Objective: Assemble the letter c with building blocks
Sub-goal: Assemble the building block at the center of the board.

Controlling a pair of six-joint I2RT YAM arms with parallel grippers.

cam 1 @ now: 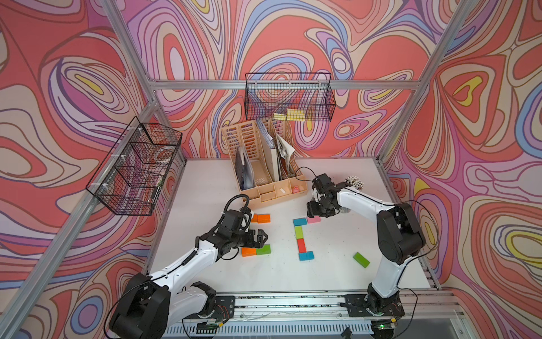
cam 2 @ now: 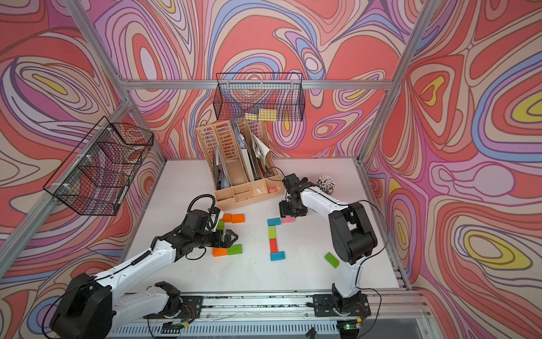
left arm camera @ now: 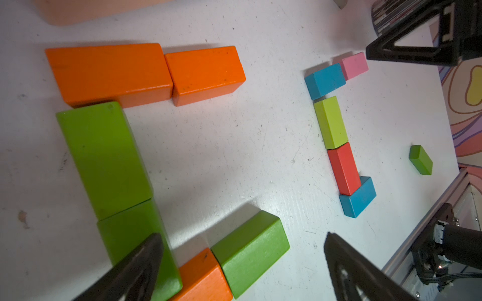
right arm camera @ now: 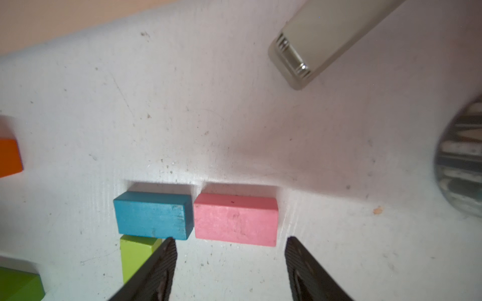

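Arms bend inward, right gripper (right arm camera: 230,249) apart by pink block (right arm camera: 236,219), left gripper (left arm camera: 242,235) wide apart, both empty.

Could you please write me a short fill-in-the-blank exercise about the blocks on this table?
The lime block sits between a blue block and a ___ block. The open right hand is centred on the ___ block. The block lying alone, apart from both letter shapes, is ___.
Missing words: red; pink; green.
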